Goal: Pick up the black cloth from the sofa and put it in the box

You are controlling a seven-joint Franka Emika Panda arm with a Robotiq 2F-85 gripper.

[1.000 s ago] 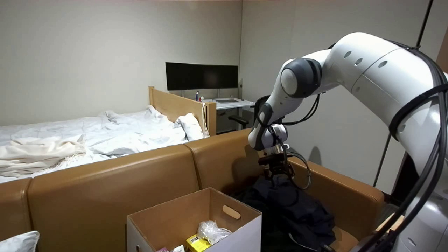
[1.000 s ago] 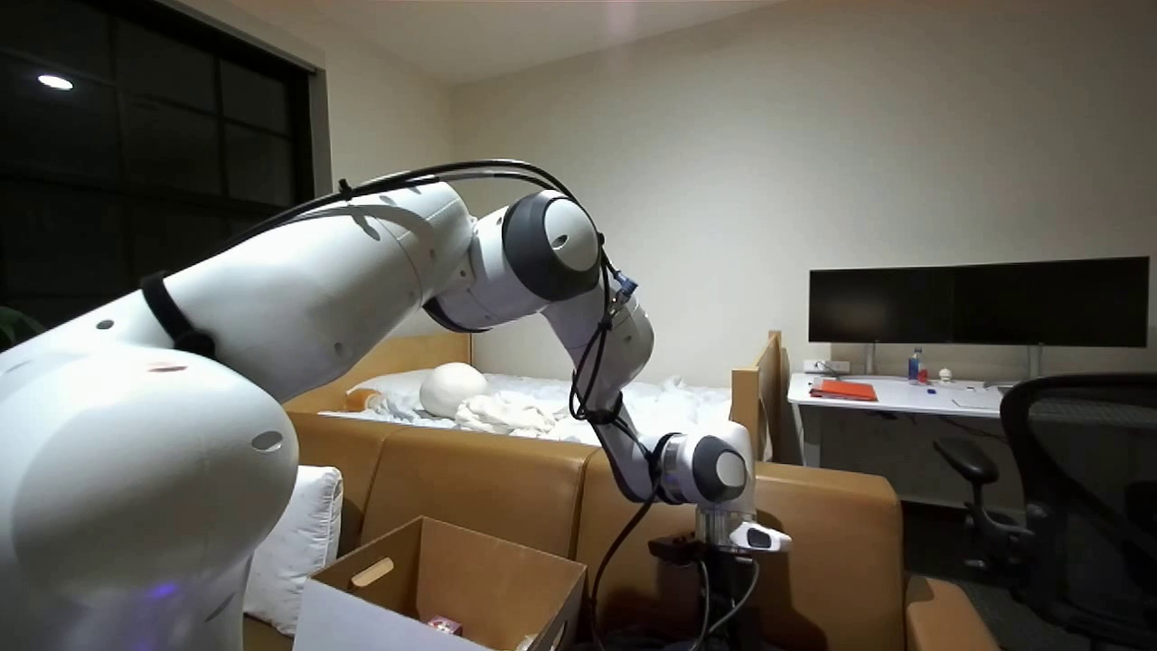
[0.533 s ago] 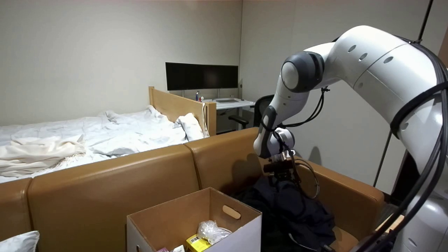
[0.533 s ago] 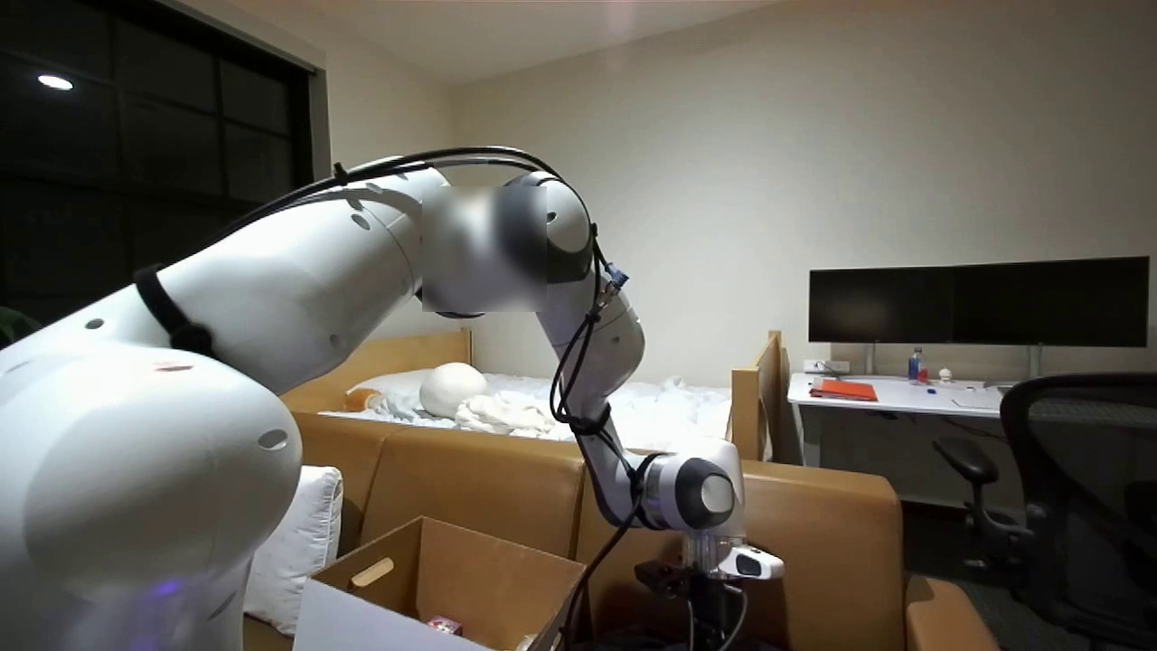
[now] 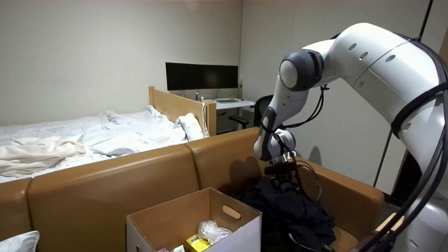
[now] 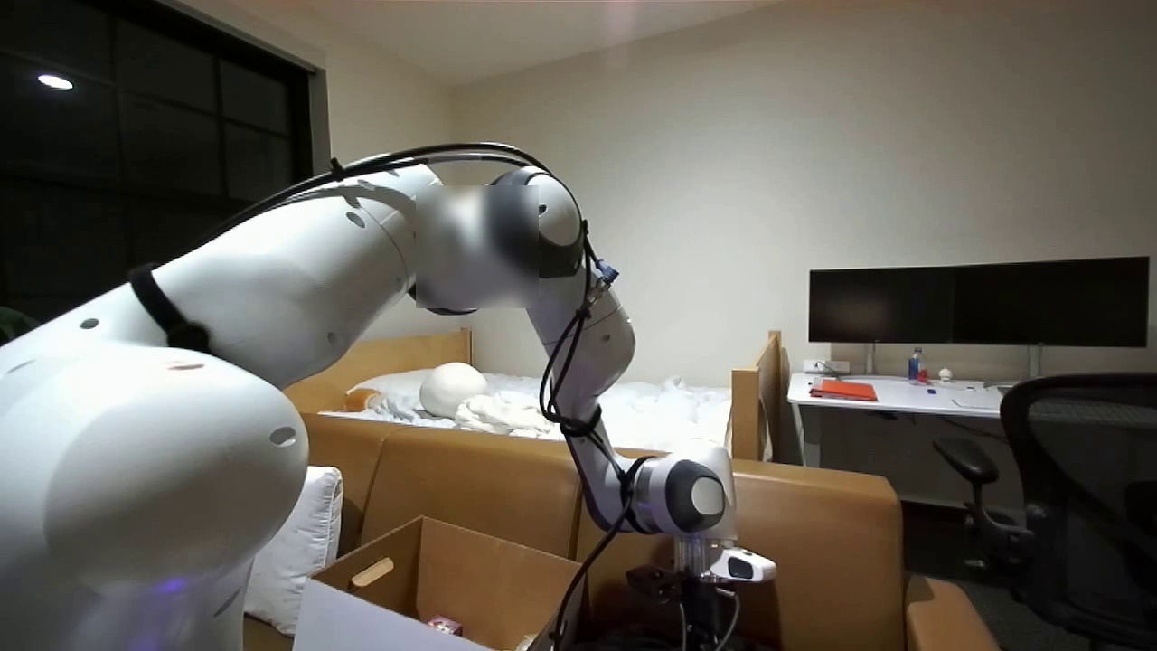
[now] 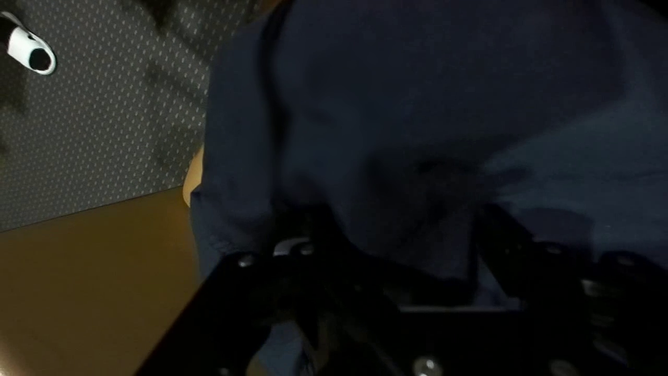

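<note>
Wrist view: Robotiq gripper (image 7: 402,215), jaws apart, black cloth (image 7: 412,94) btwn; in an exterior view cloth's on tan sofa (image 5: 115,183) nr cardboard box (image 5: 246,238).

Black cloth (image 5: 297,213) blocks the gripper (image 7: 399,216) from below, the sofa back (image 5: 225,159) beyond it. Room is free above the box (image 5: 175,210) alongside.

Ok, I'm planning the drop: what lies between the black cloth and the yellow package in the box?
The box's side wall with the handle hole, in an exterior view.
</note>
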